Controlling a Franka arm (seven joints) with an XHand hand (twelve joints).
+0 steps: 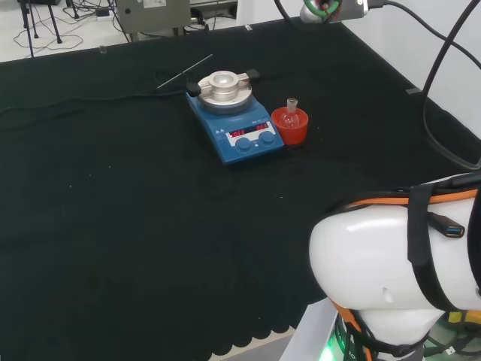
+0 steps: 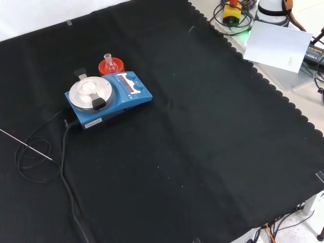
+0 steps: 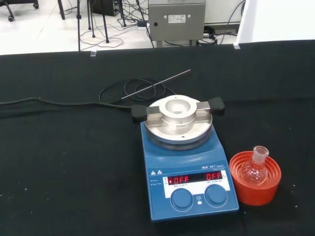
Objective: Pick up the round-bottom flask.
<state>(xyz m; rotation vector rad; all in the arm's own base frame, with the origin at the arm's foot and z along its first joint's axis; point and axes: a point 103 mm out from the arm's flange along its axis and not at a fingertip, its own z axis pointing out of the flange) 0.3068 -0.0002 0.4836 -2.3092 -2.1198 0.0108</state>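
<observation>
Round-bottom flask seated neck-up in a red ribbed stand, just beside the blue stirrer plate with its silver heating block. Well ahead of the wrist camera and below it, so presumably well ahead of the hand too. State of the hand: cannot tell, spread or curled.

Step in hand, judging by the layout: the approach, not yet begun near the flask. Best done by coming down over the stand from the side away from the stirrer plate, keeping clear of the plate's raised block. Fingers best closed around the neck or upper bulb, then a straight lift so the stand stays on the black cloth. Glass likely slippery and light.

Hard to make out: the bulb itself, clear glass against red ribs, mostly sunk in the stand in the head view. Contents of the flask, if any, not discernible. Thin metal rod and black cable beyond the plate, away from the likely path.
</observation>
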